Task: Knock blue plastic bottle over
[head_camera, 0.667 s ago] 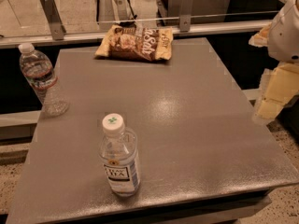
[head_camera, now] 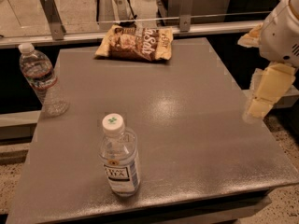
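Note:
The blue plastic bottle stands upright near the front edge of the grey table, left of centre. It is short and clear, with a wide white cap bearing a green mark and a white and pale-blue label. My gripper hangs at the table's right edge, pale yellow below the white arm. It is far to the right of the bottle and touches nothing.
A taller slim clear bottle with a red-and-white label stands upright at the table's left edge. A brown chip bag lies at the back centre. A glass rail with metal posts runs behind the table.

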Controlling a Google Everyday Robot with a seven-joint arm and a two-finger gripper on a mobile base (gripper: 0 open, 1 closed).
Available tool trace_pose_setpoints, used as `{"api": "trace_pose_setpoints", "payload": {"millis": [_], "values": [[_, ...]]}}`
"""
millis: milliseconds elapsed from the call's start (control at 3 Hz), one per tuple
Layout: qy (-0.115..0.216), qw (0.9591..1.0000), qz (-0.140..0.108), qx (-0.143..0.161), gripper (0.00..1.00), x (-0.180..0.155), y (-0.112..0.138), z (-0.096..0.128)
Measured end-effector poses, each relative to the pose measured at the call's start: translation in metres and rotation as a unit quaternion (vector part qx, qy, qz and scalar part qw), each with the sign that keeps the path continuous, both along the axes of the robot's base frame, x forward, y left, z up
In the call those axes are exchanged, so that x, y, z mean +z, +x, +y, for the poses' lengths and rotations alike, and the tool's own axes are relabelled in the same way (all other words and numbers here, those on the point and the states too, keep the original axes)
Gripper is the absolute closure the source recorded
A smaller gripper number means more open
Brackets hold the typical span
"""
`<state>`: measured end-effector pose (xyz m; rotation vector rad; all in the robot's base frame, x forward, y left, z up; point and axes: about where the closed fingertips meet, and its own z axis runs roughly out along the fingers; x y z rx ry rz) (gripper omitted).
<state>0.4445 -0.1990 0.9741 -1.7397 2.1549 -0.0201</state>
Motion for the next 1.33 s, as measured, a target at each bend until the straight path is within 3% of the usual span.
{"api": "trace_pose_setpoints", "payload": {"millis": [333, 667, 1000, 1333], "values": [[0.066, 0.9968, 0.007, 0.045, 0.0, -0.014, 0.005, 0.042], [0.143, 0.9847, 0.031, 0.095, 0.0, -0.024, -0.004, 0.094], [0.217, 0.9662, 0.058, 0.127, 0.0, -0.033, -0.017, 0.134], [0.295, 0.9365, 0.092, 0.165, 0.0, -0.037, -0.043, 0.173]]}}
